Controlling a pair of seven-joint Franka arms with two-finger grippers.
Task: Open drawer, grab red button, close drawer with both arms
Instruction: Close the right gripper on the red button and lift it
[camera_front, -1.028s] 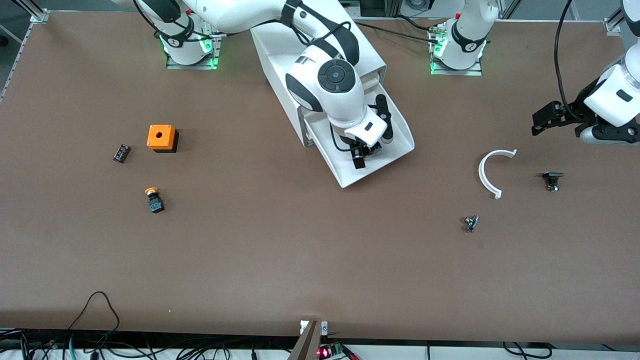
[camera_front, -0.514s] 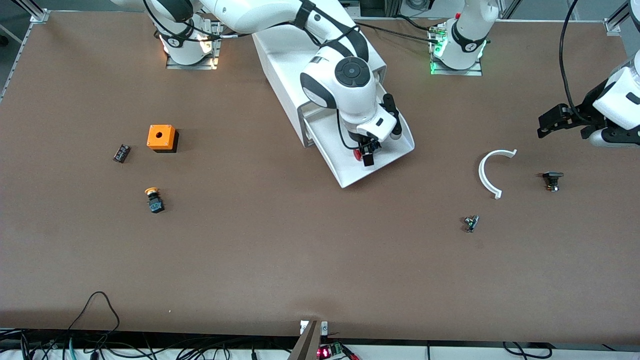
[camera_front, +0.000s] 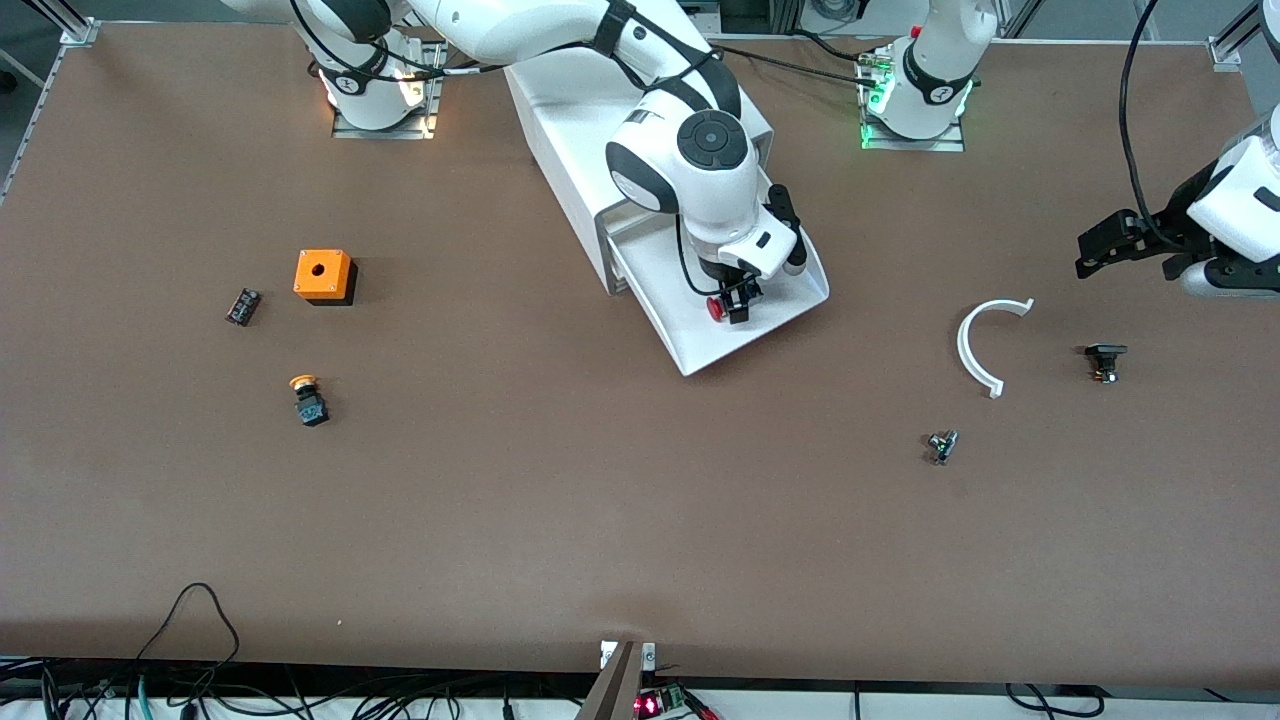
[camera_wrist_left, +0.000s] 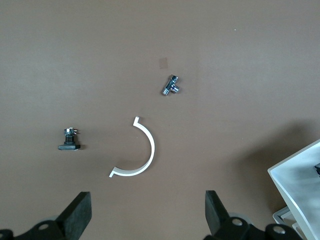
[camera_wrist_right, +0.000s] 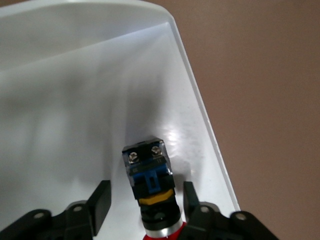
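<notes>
— Pose of right arm?
— Reaches from the base at the top edge of the front view, elbow bent over the cabinet (camera_front: 560, 110), wrist pointing down into the open drawer (camera_front: 665, 300) in the upper centre of the frame.
— Right gripper (camera_front: 737, 300)?
— Down inside the tray, straddling the button (camera_front: 716, 308). Fingers (camera_wrist_right: 101, 200) apart, one each side of the body, thin gap showing on both sides in the right wrist view. Not clamped.
— Button position?
— On its side on the drawer floor, near one side wall. Red cap toward the gripper's palm, screw end pointing away.
— Left arm?
— Waiting. Left gripper (camera_front: 1100, 245) up over bare table (camera_front: 600, 520) at the left arm's end, upper part of the frame. Fingers spread wide, nothing between.
— Materials?
— Drawer: smooth glossy white plastic, shallow, raised rim, rounded corner. Button: glossy red mushroom cap, yellow ring, blue block, black body, two bright screws. Table: matte brown board. Thin white plastic half-ring (camera_front: 968, 345) flat on the table toward the left arm's end.
</notes>
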